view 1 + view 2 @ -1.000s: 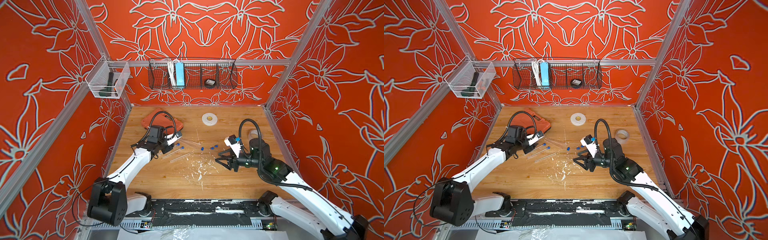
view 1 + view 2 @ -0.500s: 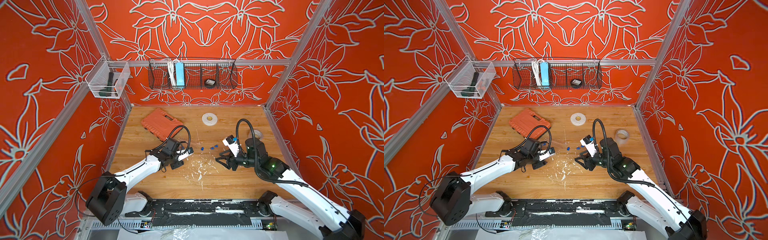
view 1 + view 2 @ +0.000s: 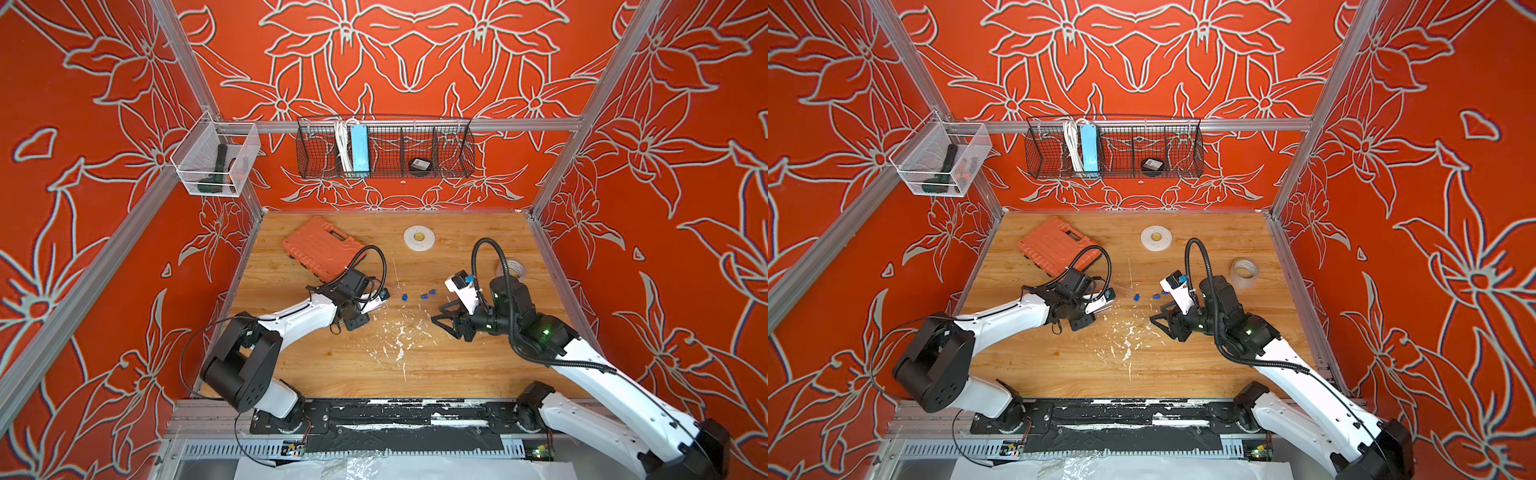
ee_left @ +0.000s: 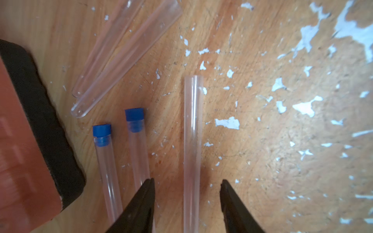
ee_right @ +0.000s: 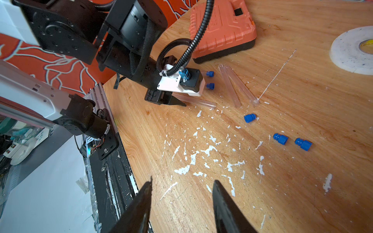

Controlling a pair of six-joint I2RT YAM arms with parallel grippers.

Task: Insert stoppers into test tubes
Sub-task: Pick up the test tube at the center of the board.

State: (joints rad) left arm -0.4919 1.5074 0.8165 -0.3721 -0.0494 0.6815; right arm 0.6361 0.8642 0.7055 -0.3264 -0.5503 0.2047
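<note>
1. Orange flower-patterned walls close in a wooden tabletop (image 3: 332,365) flecked with white paint
2. The open tube (image 4: 191,141) I'm after lies flat on that wood, its mouth pointing away from the left gripper (image 4: 187,180). The jaws stand apart, one on either side of the tube's body, with a gap on each side and gripping nothing
3. To do this well, I'd centre the jaws so both pads meet the tube together and pinch well back from the mouth, leaving the rim free for a plug. I'd close gently, since that slick thin wall looks ready to roll or squirt out
4. Just beside it lie two plugged tubes (image 4: 105,161) (image 4: 139,151), and one finger sits close over the nearer, so I'd avoid nudging it. Two bare tubes (image 4: 125,60) lie side by side further out, near the orange tool case (image 3: 322,247)
5. Three loose stoppers (image 5: 249,118) (image 5: 280,138) (image 5: 303,144) lie between the arms, apart from the right gripper (image 5: 182,180), which hangs over the flecked patch, jaws apart and empty
</note>
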